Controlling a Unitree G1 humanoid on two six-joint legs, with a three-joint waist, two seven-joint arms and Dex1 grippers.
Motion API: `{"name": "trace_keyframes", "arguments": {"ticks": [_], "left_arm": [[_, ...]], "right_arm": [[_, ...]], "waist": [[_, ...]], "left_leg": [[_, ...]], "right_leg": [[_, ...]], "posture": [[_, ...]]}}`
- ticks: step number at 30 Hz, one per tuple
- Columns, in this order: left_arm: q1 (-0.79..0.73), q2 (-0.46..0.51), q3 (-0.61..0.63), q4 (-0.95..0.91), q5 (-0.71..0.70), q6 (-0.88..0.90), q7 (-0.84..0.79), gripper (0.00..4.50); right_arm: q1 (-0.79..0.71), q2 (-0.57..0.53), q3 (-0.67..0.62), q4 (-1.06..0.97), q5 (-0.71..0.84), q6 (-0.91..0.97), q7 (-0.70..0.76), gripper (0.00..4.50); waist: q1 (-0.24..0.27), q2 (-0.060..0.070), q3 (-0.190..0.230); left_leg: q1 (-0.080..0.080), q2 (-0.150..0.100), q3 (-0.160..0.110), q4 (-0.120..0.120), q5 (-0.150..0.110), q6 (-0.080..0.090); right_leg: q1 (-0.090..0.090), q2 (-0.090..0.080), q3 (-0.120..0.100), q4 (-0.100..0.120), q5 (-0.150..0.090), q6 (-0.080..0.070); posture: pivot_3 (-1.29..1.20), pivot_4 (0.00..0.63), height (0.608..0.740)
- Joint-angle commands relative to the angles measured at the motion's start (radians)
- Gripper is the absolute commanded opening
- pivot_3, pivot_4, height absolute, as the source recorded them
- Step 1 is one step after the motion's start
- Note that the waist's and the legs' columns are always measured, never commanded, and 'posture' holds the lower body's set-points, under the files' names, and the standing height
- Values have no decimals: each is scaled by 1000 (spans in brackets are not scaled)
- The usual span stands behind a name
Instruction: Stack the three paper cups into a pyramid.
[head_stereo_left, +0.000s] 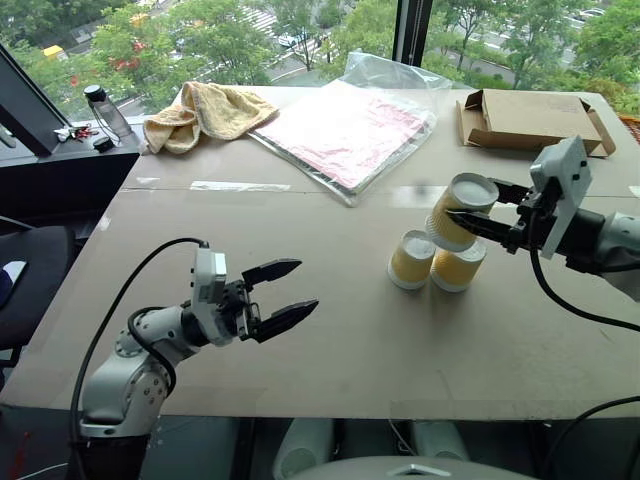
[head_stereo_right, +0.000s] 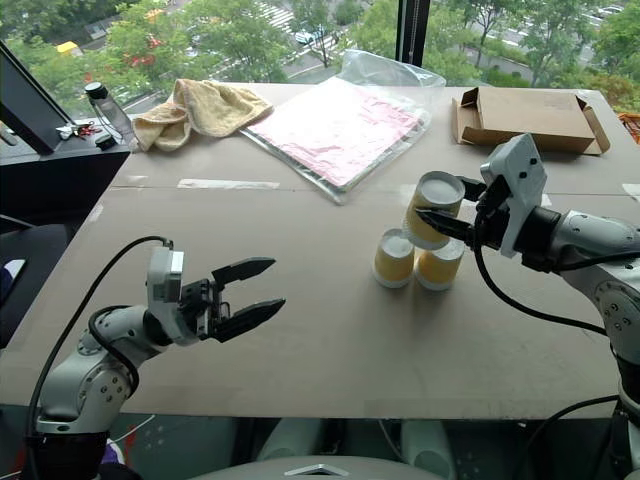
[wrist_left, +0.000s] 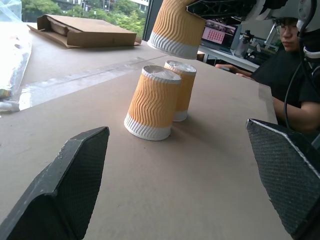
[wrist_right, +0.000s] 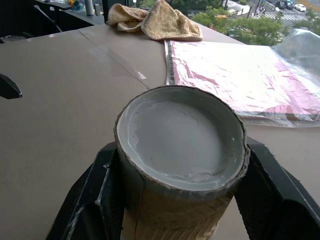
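Two paper cups (head_stereo_left: 411, 259) (head_stereo_left: 459, 267) stand upside down, side by side and touching, on the brown table (head_stereo_left: 330, 340). The third paper cup (head_stereo_left: 458, 212) hangs tilted just above them, its base up and towards the right, with my right gripper (head_stereo_left: 478, 205) shut on its ribbed sides. The right wrist view looks onto that cup's base (wrist_right: 180, 135) between the two black fingers (wrist_right: 95, 195). My left gripper (head_stereo_left: 305, 285) is open and holds nothing, well to the left of the cups near the table's front. In the left wrist view both standing cups (wrist_left: 151, 102) (wrist_left: 181, 90) lie ahead between its pads (wrist_left: 70, 185).
A yellow towel (head_stereo_left: 205, 112), a clear plastic sleeve of pink sheets (head_stereo_left: 345, 130) and a flat cardboard box (head_stereo_left: 530, 120) lie along the table's far side. A bottle (head_stereo_left: 105, 108) stands on a dark stand at far left. A seated person (wrist_left: 295, 75) is beyond the table's right side.
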Motion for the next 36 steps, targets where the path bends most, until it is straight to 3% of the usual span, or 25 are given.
{"name": "trace_keyframes", "arguments": {"ticks": [1,14,16,19,24,28,34,36], "left_arm": [[-16,24,33,-20,-24,-5,-20,4500],[-54,31,13,-7,-9,-7,-24,4500],[-58,27,7,-11,-7,-6,-19,4500],[-59,27,4,-15,-10,-3,-17,4500],[-65,28,-5,-20,-16,10,-17,4500],[-70,28,-21,-29,-16,41,5,4500],[-44,21,-39,-42,1,71,47,4500],[-23,23,-37,-46,14,67,62,4500]], "right_arm": [[-16,-1,-5,-10,-11,-22,18,2181],[5,7,27,-36,-54,-41,37,2181],[24,0,45,-33,-87,-58,46,3232],[47,8,39,-44,-88,-62,51,4466],[71,19,-18,-78,-67,-80,48,4466],[151,8,-157,-129,-22,-116,76,4466],[409,35,-329,-177,-10,-223,184,4466],[562,75,-385,-173,-39,-297,248,4466]], "waist": [[0,0,0],[0,0,0],[0,0,0],[0,0,0],[0,0,0],[5,0,0],[2,0,0],[2,0,0]], "left_leg": [[0,0,0,0,0,0],[0,0,0,0,0,0],[0,0,0,0,0,0],[-1,0,0,0,0,0],[-1,0,0,0,0,0],[-1,0,-1,0,0,0],[-4,0,-2,0,0,0],[-4,0,-2,0,0,0]], "right_leg": [[0,0,0,0,0,0],[-1,0,0,0,0,0],[-1,0,0,0,0,0],[-1,0,0,0,0,0],[-1,0,0,0,0,0],[-1,0,0,-1,0,0],[-1,0,-3,-4,0,0],[-1,0,-3,-4,0,0]], "posture": [[0,150,740],[0,150,740],[0,150,740],[0,150,740],[0,150,740],[0,150,740],[0,150,740],[0,150,740]]}}
